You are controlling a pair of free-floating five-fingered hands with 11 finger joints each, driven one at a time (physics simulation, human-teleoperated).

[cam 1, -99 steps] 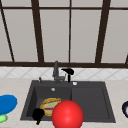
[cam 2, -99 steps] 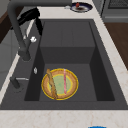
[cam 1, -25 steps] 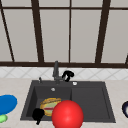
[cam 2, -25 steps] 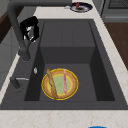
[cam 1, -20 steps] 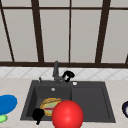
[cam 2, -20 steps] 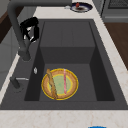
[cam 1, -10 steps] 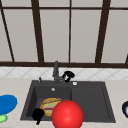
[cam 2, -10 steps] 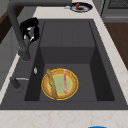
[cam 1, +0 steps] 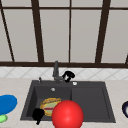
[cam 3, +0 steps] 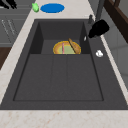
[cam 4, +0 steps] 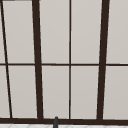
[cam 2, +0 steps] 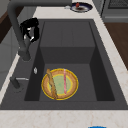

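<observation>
Looking at the front view, you find the right robot hand [cam 1: 68, 75] at the back rim of the dark sink [cam 1: 100, 110], just at 3 o'clock of the faucet [cam 1: 55, 70] base. Its fingers look curled, close against the faucet's lower stem, but you cannot tell whether they actually grip it or only hover beside it. In the left side view the same robot hand [cam 2: 30, 29] sits at 12 o'clock of the faucet [cam 2: 17, 30] base, knuckles up, fingers bent downward.

Your left robot hand [cam 1: 38, 115] hangs at the sink's near left corner, at 9 o'clock of the big red ball [cam 1: 67, 114]; whether its fingers are straight or curled you cannot tell.

Down in the left basin lies a yellow-rimmed plate [cam 2: 60, 84] with a green centre, a brown stick-like piece [cam 2: 52, 84] across its left half and a thin pink strip [cam 2: 64, 81] just right of it. The red ball overlaps the plate [cam 1: 49, 106] at its 4 o'clock in the front view.

On the worktop [cam 1: 15, 85] at 9 o'clock of the sink you see a blue dish [cam 1: 7, 103] with a small green object [cam 1: 2, 118] at its 6 o'clock. At 3 o'clock a dark round dish [cam 1: 125, 109] sits at the frame edge. A small white object [cam 3: 99, 53] rests on the sink's back ledge.
</observation>
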